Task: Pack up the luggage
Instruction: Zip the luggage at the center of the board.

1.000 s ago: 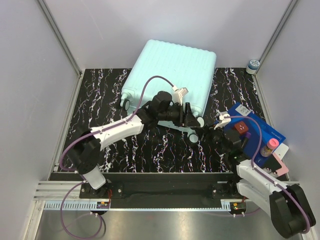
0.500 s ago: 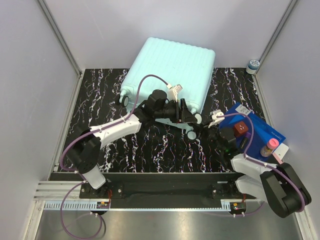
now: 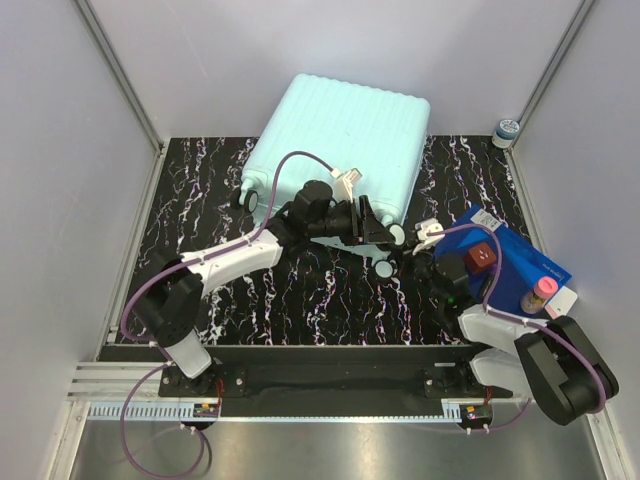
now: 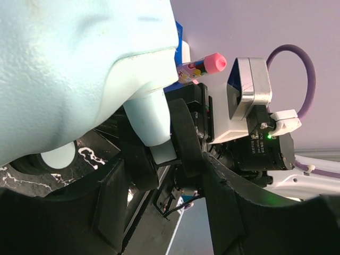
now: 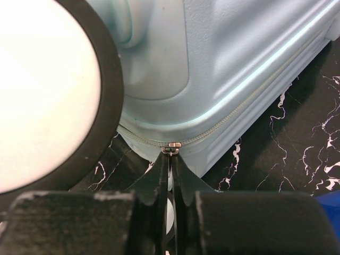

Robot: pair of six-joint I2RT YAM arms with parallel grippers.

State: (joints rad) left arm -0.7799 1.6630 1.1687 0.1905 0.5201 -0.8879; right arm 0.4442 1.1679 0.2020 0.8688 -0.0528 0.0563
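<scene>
The luggage (image 3: 345, 140), a ribbed mint-green suitcase, lies closed at the back of the table. My left gripper (image 3: 378, 228) is at its near right corner. In the left wrist view that gripper (image 4: 164, 175) is closed around the black caster wheel (image 4: 183, 135) and its mint strut. My right gripper (image 3: 412, 258) reaches the same corner from the right. In the right wrist view it (image 5: 171, 159) is shut on the small metal zipper pull (image 5: 171, 146) on the zipper line of the luggage (image 5: 239, 64). The wheel (image 5: 42, 95) in my left gripper fills that view's left.
A flat blue box (image 3: 520, 262) lies at the right with a red-brown block (image 3: 483, 255) and a pink-capped tube (image 3: 538, 292) on it. A small round tin (image 3: 507, 129) sits in the back right corner. Grey walls close in the table.
My right gripper has moved in to the suitcase corner and closed on the zipper pull. The left gripper and the suitcase shifted slightly up and left.
</scene>
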